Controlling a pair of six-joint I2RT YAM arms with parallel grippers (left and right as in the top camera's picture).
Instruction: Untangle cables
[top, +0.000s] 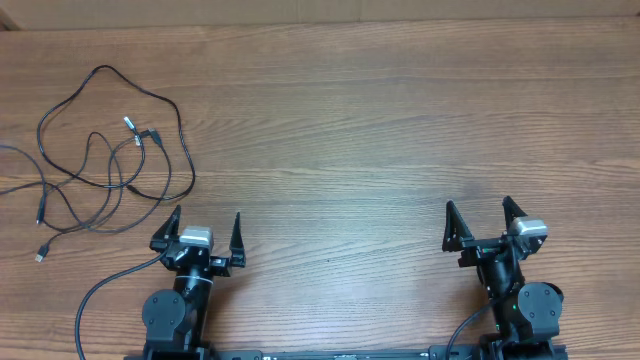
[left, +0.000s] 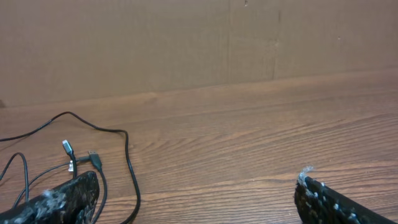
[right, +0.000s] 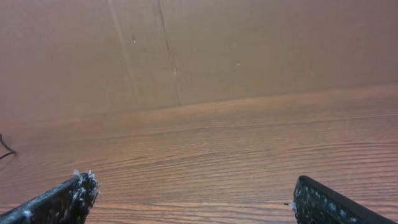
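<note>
The cables (top: 110, 160) are thin black cords lying tangled in loops on the wooden table at the far left, with small silver and black plug ends (top: 131, 126). In the left wrist view the cables (left: 127, 165) lie ahead and to the left, just past my left finger. My left gripper (top: 207, 225) is open and empty, just below and right of the tangle. My right gripper (top: 478, 212) is open and empty at the right, far from the cables. A small bit of cable shows at the left edge of the right wrist view (right: 6, 149).
A thicker black wire (top: 100, 290) runs from the left arm base across the front left of the table. A brown cardboard wall (left: 199, 43) stands along the table's far edge.
</note>
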